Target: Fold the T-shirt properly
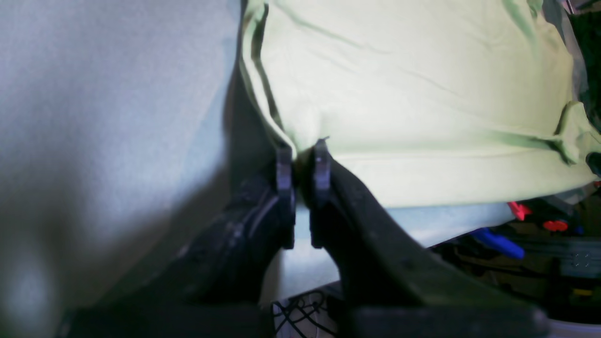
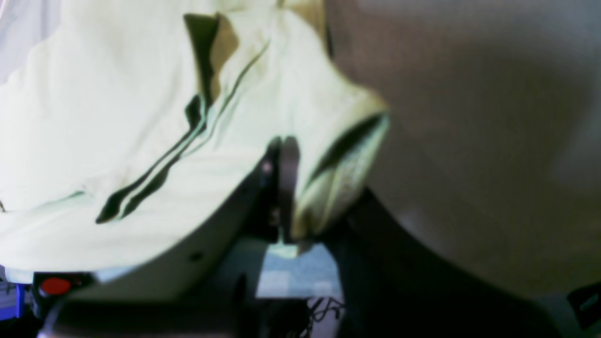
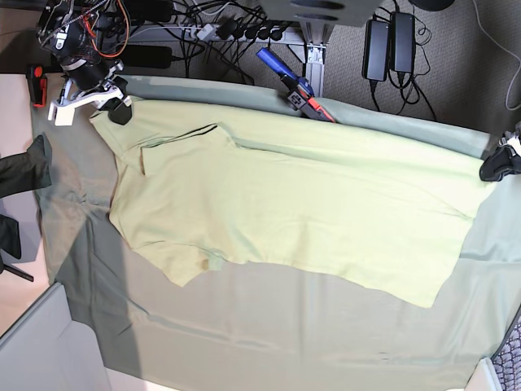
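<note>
The pale yellow-green T-shirt lies spread across the table, sleeves toward the left and hem toward the right. My right gripper is at its far left corner. In the right wrist view this gripper is shut on a bunched fold of the T-shirt. My left gripper is at the shirt's far right corner. In the left wrist view this gripper is shut on the T-shirt's edge, and the cloth is stretched away from it.
The dull grey-green table cloth covers the table under the shirt. A blue and red clamp lies at the table's back edge. Power bricks and cables lie behind it. A dark object sits at the left edge.
</note>
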{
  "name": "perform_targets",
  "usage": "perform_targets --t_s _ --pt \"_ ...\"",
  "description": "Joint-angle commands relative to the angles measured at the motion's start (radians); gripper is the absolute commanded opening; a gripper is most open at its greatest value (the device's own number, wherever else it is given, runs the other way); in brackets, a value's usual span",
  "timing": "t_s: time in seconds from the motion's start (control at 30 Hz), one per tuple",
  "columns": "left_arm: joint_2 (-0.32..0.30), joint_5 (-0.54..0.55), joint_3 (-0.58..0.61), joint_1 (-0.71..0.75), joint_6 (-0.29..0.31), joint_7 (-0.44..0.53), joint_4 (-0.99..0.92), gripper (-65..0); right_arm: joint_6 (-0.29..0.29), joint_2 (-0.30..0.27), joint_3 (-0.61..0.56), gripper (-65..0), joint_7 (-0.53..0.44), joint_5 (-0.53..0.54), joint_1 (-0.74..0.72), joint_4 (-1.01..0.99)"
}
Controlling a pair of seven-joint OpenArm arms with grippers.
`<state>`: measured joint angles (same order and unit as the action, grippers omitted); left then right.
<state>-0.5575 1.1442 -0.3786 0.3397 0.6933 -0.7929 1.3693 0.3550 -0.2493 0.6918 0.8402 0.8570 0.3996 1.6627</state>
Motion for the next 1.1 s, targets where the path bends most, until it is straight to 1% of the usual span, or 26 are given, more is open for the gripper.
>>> perform_targets --t_s 0.0,0.2,0.23,0.27,0.3,0.33,0.4,0.43,0.47,0.5,0.57,0.77,0.9,0.97,1.07 --pt "-0.027 0.014 -0.013 -0.004 0.005 0.025 0.013 -65.0 0.040 -0.021 0.016 -65.0 -0.024 0.003 0.009 0.017" --pt "-0.026 -0.005 -0.013 -0.004 0.005 0.024 0.013 -65.0 0.039 -0.022 0.016 -65.0 -0.029 -0.028 0.013 0.017" --pt "-0.024 -0.005 -0.013 -0.004 0.005 0.025 0.013 -61.4 0.039 -0.022 0.016 -65.0 -0.029 -0.029 0.013 0.017" --pt "-0.024 -0.005 -0.013 -0.004 0.005 0.025 0.013 -55.5 0.039 -0.022 0.016 -65.0 -0.029 -0.032 0.013 0.017" --pt "-0.024 -0.008 -0.013 -0.004 0.005 0.025 0.013 -50.5 0.039 -0.022 0.016 -61.5 -0.029 -0.040 0.013 0.017" --pt "-0.024 -0.013 -0.013 -0.004 0.005 0.025 0.013 -46.7 0.039 -0.022 0.016 -53.8 -0.029 -0.048 0.013 0.017" --pt "-0.024 -0.034 -0.013 -0.004 0.005 0.025 0.013 -43.6 0.039 -0.022 0.016 -39.5 -0.029 -0.060 0.013 0.017" --pt "-0.024 -0.043 -0.013 -0.004 0.005 0.025 0.013 -43.6 0.039 -0.022 0.016 -34.6 -0.033 -0.069 0.013 0.017" --pt "-0.024 -0.051 -0.013 -0.004 0.005 0.026 0.013 -43.6 0.039 -0.022 0.016 -31.6 -0.036 -0.078 0.014 0.017" --pt "-0.024 -0.060 -0.017 -0.005 0.005 0.026 0.013 -43.6 0.039 -0.022 0.016 -30.5 -0.037 -0.090 0.013 0.017" --pt "-0.024 -0.066 -0.039 -0.005 0.005 0.024 0.013 -43.6 0.039 -0.022 0.024 -30.5 -0.040 -0.099 0.013 0.017" --pt "-0.037 -0.046 -0.157 -0.005 0.005 0.014 0.013 -43.6 0.039 -0.024 0.078 -30.5 -0.062 -0.099 0.008 0.017" --pt "-0.047 -0.035 -0.185 -0.031 0.005 0.020 0.014 -43.6 0.039 -0.055 0.088 -30.5 -0.092 -0.121 0.008 0.017" --pt "-0.047 -0.035 -0.184 -0.055 0.005 0.053 0.014 -43.0 0.039 -0.074 0.088 -30.5 -0.102 -0.122 0.005 0.017" --pt "-0.052 -0.067 -0.164 -0.110 0.005 0.126 0.014 -34.3 0.039 -0.094 0.088 -30.5 -0.103 -0.127 0.005 0.017"
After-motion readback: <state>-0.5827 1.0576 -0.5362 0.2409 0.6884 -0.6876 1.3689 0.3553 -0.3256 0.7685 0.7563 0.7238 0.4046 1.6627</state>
